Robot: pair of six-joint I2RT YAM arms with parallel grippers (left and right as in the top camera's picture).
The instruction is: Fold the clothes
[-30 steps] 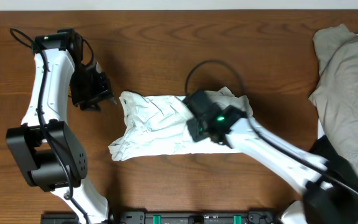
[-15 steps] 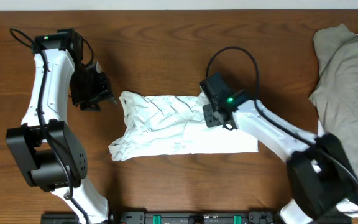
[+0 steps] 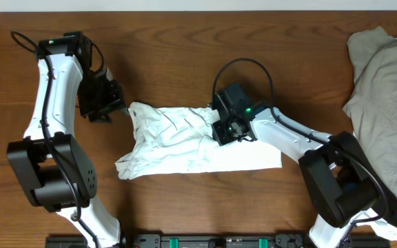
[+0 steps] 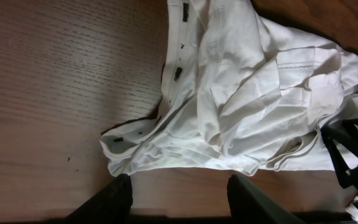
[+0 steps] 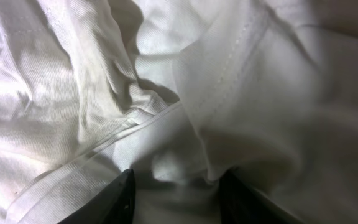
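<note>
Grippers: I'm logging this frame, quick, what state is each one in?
Left gripper: open, empty, beside the white shirt.
Right gripper: open, jaws pressed into the shirt, no clear grasp.

wood table (image 3: 185, 41) | white shirt (image 3: 171, 141) centre | beige garment (image 3: 384, 83), perhaps trousers, right

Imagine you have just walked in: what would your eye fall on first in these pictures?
A crumpled white garment lies in the middle of the table, bright against the dark wood, with the right gripper pressed down into its right part, fingers apart. The left gripper hangs open just beside its left edge, and a beige heap of clothes lies at the right end.
</note>
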